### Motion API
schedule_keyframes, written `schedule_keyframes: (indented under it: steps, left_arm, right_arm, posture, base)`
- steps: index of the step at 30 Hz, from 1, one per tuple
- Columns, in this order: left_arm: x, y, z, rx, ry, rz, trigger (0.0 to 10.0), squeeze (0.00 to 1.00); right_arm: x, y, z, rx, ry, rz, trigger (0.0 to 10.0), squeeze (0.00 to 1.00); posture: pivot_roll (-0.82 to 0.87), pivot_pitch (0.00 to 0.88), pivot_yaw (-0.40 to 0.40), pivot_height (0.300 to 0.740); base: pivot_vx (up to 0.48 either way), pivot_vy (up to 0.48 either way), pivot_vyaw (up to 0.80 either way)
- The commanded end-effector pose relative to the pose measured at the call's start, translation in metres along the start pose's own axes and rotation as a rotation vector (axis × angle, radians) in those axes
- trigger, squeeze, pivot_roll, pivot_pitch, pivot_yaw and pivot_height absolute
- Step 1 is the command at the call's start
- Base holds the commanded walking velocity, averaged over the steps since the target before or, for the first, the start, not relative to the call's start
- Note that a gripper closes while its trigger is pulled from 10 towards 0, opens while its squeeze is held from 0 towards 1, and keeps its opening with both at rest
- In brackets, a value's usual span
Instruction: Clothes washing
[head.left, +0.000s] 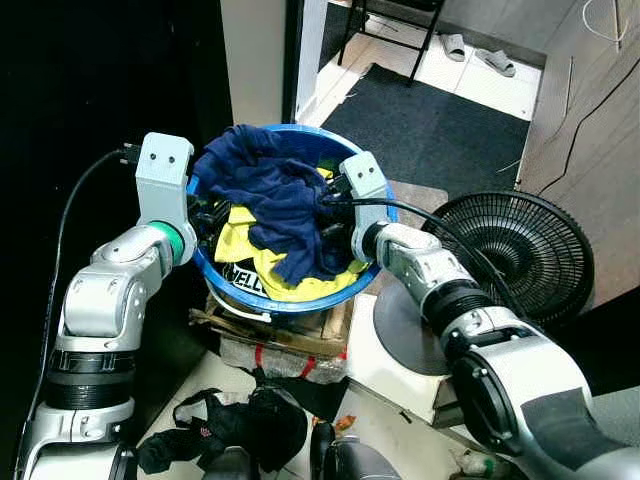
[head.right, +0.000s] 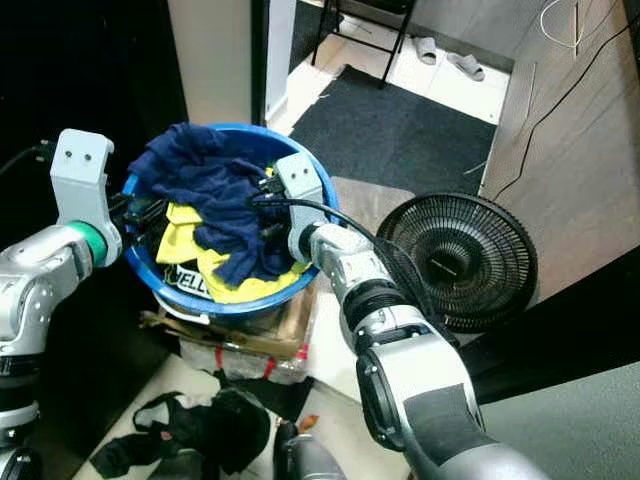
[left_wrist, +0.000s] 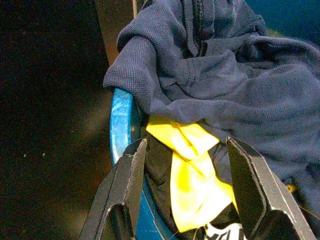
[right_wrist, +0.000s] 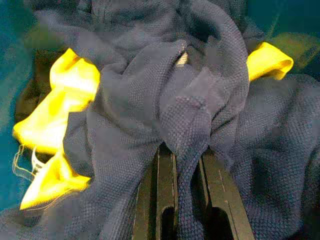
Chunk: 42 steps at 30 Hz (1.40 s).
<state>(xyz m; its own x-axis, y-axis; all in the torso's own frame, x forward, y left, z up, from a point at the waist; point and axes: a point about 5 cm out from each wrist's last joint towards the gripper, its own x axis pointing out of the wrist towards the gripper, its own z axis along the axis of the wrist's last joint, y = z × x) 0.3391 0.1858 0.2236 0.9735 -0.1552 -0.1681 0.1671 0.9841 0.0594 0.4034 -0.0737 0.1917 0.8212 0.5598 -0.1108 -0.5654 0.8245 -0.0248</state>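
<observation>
A blue basin (head.left: 285, 303) holds a heaped navy garment (head.left: 280, 190) over a yellow garment (head.left: 240, 240) with black lettering. My left gripper (left_wrist: 186, 145) is open at the basin's left rim (left_wrist: 120, 125); one finger is over the rim and the other over the clothes, with a fold of the yellow garment (left_wrist: 192, 175) between them. My right gripper (right_wrist: 187, 157) reaches in from the basin's right side (head.left: 328, 200), shut on a bunched fold of the navy garment (right_wrist: 185, 115). The basin's bottom is hidden under the clothes.
The basin rests on a cardboard-topped bundle (head.left: 290, 335). A black floor fan (head.left: 520, 250) stands to the right on a white block (head.left: 390, 370). Dark clothing (head.left: 240, 420) lies on the floor in front. A dark mat (head.left: 430, 110) and slippers (head.left: 495, 60) lie beyond.
</observation>
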Motion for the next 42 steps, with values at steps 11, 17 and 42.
schedule_keyframes:
  steps: [11,17,42]
  left_arm:
    - [0.002,-0.001,0.000,-0.005,0.003,-0.005,10.0,0.00]
    - [-0.003,0.003,0.005,-0.005,-0.038,0.008,10.0,0.00]
    - [-0.015,-0.004,0.037,-0.011,-0.294,0.011,10.0,0.00]
  right_arm:
    - [-0.051,-0.044,0.130,-0.110,-0.724,-0.374,10.0,0.00]
    - [-0.078,-0.046,0.153,-0.233,-0.905,-0.510,10.0,0.00]
    - [-0.086,-0.026,0.135,-0.295,-0.862,-0.509,10.0,0.00]
  posture:
    - [0.07,0.150,-0.022,0.740]
    - [0.08,0.137,-0.017,0.740]
    - [0.06,0.104,-0.035,0.740]
  base:
    - [0.000,0.000,0.00]
    - [0.000,0.000,0.00]
    - [0.000,0.000,0.00]
